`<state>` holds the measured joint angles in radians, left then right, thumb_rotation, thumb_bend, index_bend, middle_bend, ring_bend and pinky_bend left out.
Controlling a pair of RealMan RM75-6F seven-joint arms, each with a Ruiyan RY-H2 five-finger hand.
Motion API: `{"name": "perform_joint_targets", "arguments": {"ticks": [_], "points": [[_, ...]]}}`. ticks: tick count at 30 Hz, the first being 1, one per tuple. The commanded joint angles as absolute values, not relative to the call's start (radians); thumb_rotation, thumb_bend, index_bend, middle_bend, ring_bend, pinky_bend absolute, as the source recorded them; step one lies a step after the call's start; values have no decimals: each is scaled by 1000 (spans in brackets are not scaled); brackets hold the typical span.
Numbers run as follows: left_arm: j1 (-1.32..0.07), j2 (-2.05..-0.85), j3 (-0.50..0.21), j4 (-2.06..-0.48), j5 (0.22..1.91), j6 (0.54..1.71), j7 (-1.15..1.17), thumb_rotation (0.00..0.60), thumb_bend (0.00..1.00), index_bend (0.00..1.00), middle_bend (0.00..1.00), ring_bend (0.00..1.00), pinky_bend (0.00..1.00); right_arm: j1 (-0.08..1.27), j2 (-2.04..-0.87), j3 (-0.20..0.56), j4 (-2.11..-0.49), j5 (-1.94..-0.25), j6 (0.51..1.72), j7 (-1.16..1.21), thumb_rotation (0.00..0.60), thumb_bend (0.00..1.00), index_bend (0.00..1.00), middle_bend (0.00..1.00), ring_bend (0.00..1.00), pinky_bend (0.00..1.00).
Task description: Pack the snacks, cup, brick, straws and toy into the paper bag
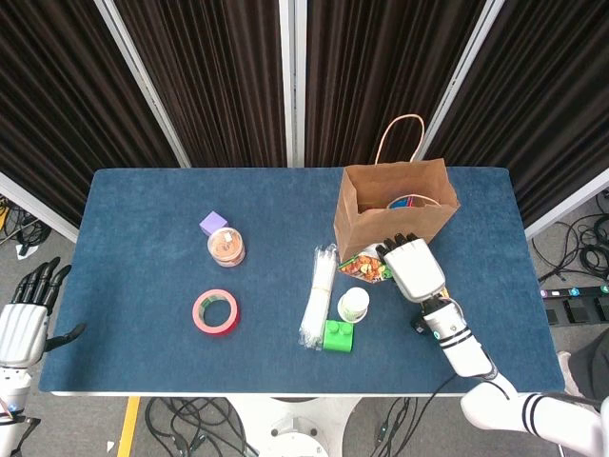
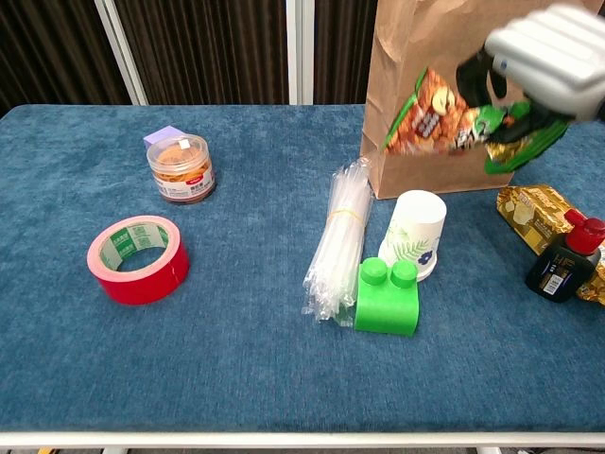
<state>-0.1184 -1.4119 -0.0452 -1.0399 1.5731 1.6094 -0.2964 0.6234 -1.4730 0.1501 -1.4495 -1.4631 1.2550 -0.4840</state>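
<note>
Beside the paper bag, right hand grips printed snack packet

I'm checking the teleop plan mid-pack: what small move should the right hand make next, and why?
Probably lift the snack bag higher, over the paper bag's open top. The right hand grips it in front of the bag's wall, below the rim, so it cannot drop in yet.

Robot lab or test cell, not home. Table covered in blue felt-like cloth, standing alone. Dark pleated curtains hung between pale metal frame posts wall off space behind. Grey floor below strewn with loose black cables; pedal-like box on floor at right edge. Strip of yellow floor marking near table base.
</note>
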Motion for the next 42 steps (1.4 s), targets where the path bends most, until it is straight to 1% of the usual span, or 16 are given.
{"name": "perform_joint_targets", "arguments": {"ticks": [1, 6, 8, 12, 15, 17, 20, 22, 26, 33, 39, 42], "points": [[-120, -1406, -45, -1053, 1575, 1611, -285, 600, 184, 114, 105, 9, 136, 615, -1377, 199, -1610, -1499, 1317, -522, 600, 372, 727, 586, 512, 647], [-118, -1397, -42, -1069, 1578, 1613, -278, 600, 183, 114, 105, 9, 136, 629, -1304, 264, -1752, -1498, 1335, -546, 600, 374, 728, 586, 512, 648], [-113, -1395, -38, -1066, 1581, 1618, -282, 600, 184, 114, 105, 9, 137, 637, -1285, 290, -1792, -1498, 1342, -560, 600, 374, 728, 586, 512, 648], [-108, -1395, -32, -1054, 1585, 1622, -289, 600, 183, 114, 105, 9, 136, 667, -1252, 368, -1845, -1469, 1347, -613, 600, 375, 732, 593, 519, 652], [-104, -1396, -32, -1043, 1582, 1625, -295, 600, 184, 114, 105, 9, 137, 698, -1236, 428, -1854, -1414, 1338, -667, 600, 376, 735, 596, 522, 655], [-107, -1399, -36, -1042, 1579, 1622, -295, 600, 183, 114, 105, 9, 137, 716, -1232, 456, -1845, -1400, 1341, -690, 600, 376, 735, 596, 522, 655], [-111, -1399, -40, -1045, 1574, 1615, -290, 600, 184, 114, 105, 9, 137, 747, -1235, 496, -1802, -1392, 1355, -711, 600, 376, 735, 596, 523, 655], [-113, -1399, -41, -1048, 1577, 1615, -288, 600, 184, 114, 105, 9, 136, 768, -1242, 519, -1744, -1384, 1366, -733, 600, 376, 735, 596, 522, 655], [-118, -1400, -44, -1058, 1572, 1607, -269, 600, 184, 114, 105, 9, 137, 805, -1275, 523, -1580, -1372, 1367, -765, 600, 377, 735, 596, 522, 655], [-126, -1397, -48, -1075, 1569, 1597, -247, 600, 183, 114, 105, 9, 136, 863, -1363, 496, -1356, -1281, 1286, -731, 600, 376, 736, 596, 522, 654], [-131, -1396, -52, -1087, 1562, 1585, -233, 600, 183, 114, 105, 9, 136, 902, -1410, 479, -1279, -1205, 1202, -701, 600, 366, 735, 596, 522, 647], [-130, -1399, -49, -1081, 1557, 1577, -238, 600, 184, 114, 105, 9, 136, 910, -1424, 474, -1272, -1173, 1178, -684, 600, 332, 727, 596, 518, 640]]}}
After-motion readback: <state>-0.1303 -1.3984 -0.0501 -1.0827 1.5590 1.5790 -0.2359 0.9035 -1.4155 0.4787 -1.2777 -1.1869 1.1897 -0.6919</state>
